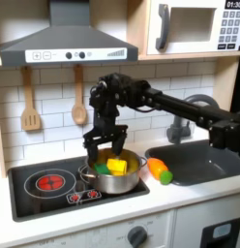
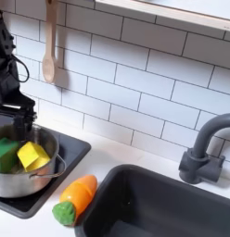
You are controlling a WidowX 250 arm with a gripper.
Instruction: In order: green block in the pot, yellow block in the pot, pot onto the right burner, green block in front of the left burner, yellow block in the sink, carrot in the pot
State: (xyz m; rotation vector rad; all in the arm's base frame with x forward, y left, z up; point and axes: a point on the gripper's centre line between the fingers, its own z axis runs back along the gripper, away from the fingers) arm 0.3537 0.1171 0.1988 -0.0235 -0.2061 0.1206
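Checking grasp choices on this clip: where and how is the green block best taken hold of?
Judging by its pose, from straight above. The green block lies in the pot against the yellow block, walled in by the rim. The pincer should probably close on the two side faces clear of the yellow block, along the line of their contact.

The counter (image 1: 54, 225) is pale and runs across the bottom of both exterior views. Set into it at lower left of the first exterior view is a black stovetop (image 1: 45, 189), with a red burner (image 1: 49, 181) on its left part. The pot (image 1: 117, 180) stands on the stovetop's right part. The carrot (image 1: 160, 170) lies on the bare counter between stovetop and sink (image 1: 204, 160), green end toward the frame's bottom.
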